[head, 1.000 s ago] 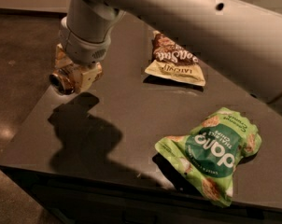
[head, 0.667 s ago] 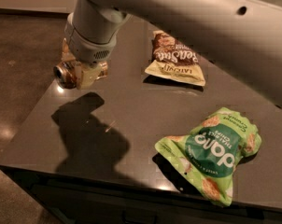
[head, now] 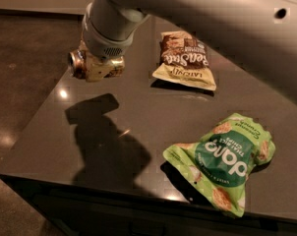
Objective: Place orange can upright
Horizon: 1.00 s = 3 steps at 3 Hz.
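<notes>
A dark glossy worktop stood in a dim room. Above its back-left corner the gripper clasped the orange can sideways and off the surface, likely so it could be turned upright, well apart from the brown snack bag and the green Dang chips bag.

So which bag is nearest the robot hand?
The brown-and-yellow snack bag, beside the gripper holding the shiny orange can above the dark table; the green bag lies farther.

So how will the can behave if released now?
The claw holds the can sideways above the table, near its left edge. Round and smooth, it would likely roll, perhaps off the edge. Small shiny metal, so probably light and slippery.
</notes>
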{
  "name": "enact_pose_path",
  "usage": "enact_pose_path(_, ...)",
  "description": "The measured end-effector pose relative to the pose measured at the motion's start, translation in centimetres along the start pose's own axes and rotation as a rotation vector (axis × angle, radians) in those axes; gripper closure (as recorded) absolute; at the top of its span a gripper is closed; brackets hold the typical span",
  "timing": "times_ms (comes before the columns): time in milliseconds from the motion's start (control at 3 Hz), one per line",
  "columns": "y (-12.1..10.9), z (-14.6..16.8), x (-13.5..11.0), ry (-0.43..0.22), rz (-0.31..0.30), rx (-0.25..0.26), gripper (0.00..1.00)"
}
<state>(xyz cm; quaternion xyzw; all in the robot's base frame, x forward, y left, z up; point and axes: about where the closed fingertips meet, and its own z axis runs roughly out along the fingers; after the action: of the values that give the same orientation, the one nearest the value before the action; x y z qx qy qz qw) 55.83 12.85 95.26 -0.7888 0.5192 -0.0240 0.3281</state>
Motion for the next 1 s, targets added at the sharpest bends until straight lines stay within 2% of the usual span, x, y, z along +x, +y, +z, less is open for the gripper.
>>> enact_pose_path(333,-0.1,0.0,0.0,-0.005,0.014,0.002,1.00)
enact_pose_path(667,-0.4,0.1,0.7,-0.070,0.067,-0.009,1.00)
enact_pose_path(1000,-0.7,0.8,1.8,-0.184,0.143,-0.043,1.00)
